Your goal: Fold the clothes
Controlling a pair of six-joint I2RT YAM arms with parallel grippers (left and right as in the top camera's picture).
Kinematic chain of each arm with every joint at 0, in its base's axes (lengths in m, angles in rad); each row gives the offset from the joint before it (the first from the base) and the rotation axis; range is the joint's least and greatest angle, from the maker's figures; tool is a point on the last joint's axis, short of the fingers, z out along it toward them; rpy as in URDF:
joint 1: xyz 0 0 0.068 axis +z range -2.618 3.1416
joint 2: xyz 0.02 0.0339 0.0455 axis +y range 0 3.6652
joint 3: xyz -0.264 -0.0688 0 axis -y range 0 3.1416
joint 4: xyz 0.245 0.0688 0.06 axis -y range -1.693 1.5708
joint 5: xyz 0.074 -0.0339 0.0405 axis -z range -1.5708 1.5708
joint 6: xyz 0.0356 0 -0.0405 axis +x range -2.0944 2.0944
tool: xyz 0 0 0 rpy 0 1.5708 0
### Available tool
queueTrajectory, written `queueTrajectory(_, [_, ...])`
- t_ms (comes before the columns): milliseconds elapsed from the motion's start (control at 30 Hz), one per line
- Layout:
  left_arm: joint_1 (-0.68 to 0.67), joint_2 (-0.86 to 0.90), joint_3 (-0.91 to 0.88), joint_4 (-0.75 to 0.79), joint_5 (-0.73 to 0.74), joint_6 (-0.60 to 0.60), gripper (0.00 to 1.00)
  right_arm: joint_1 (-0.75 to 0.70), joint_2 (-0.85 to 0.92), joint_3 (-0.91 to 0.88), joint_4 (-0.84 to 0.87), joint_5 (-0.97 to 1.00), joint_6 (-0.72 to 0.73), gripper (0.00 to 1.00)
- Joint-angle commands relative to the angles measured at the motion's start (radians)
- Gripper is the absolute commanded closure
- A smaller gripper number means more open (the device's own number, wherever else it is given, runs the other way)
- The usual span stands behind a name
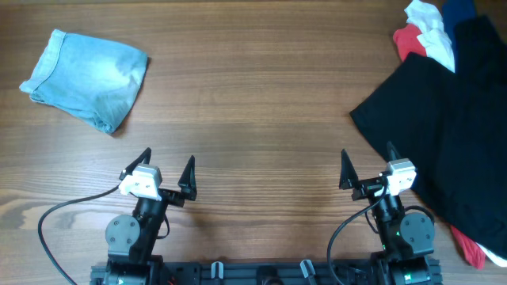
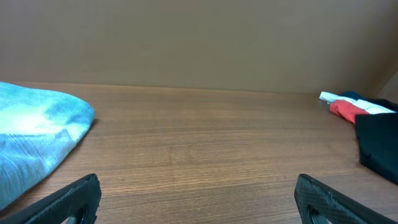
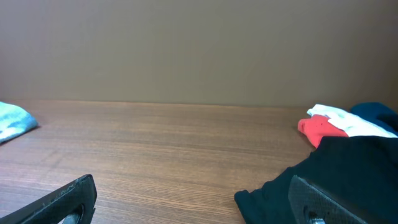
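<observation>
The black shorts lie spread at the right side of the table, a corner pointing left; they also show in the right wrist view and at the right edge of the left wrist view. My right gripper is open and empty at the front right, its right finger over the black fabric's edge. My left gripper is open and empty at the front left, above bare wood. Both pairs of fingertips show wide apart in the left wrist view and the right wrist view.
Folded light-blue denim shorts lie at the far left. A pile of red, white and dark blue clothes sits at the far right corner. Red fabric pokes out under the black shorts near the front.
</observation>
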Motion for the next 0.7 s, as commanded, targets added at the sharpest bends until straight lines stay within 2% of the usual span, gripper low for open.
queueTrajectory(0, [0.006, -0.01, -0.003, -0.004, 0.019, -0.005, 0.0, -0.005, -0.011, -0.001, 0.002, -0.017, -0.013, 0.0])
queueTrajectory(500, [0.006, -0.01, -0.003, -0.003, 0.021, -0.006, 0.0, -0.005, -0.011, -0.001, 0.004, -0.043, -0.008, 0.0])
queueTrajectory(667, [0.006, -0.009, -0.003, -0.004, 0.024, -0.123, 0.0, -0.005, -0.011, -0.001, 0.004, -0.07, 0.135, 0.0])
